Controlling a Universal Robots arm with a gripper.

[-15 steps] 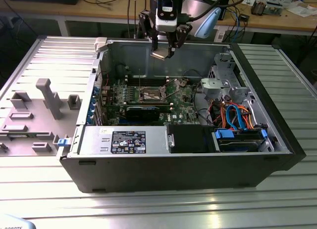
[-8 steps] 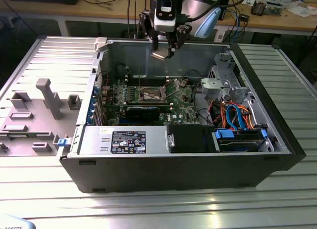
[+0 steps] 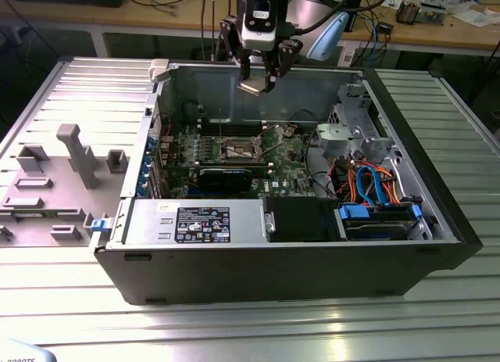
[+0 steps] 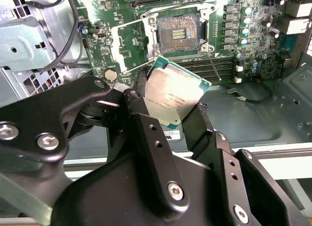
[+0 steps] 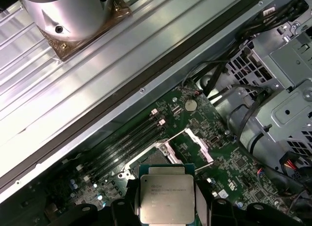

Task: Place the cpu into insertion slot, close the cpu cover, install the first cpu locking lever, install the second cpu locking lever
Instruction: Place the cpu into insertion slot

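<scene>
Tool hangs pointing down (fingers pinching the cpu).

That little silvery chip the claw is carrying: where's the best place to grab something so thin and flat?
Probably by two opposite edges of the cpu, with a finger closing in from each side. It is a thin flat square, so the narrow green-rimmed edges are all there is to pinch. The gripper holds it that way now, and the silvery top is left bare.

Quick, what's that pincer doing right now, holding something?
Pincer: closed on the small flat square chip with a silvery-grey metal top and green edge.
</scene>
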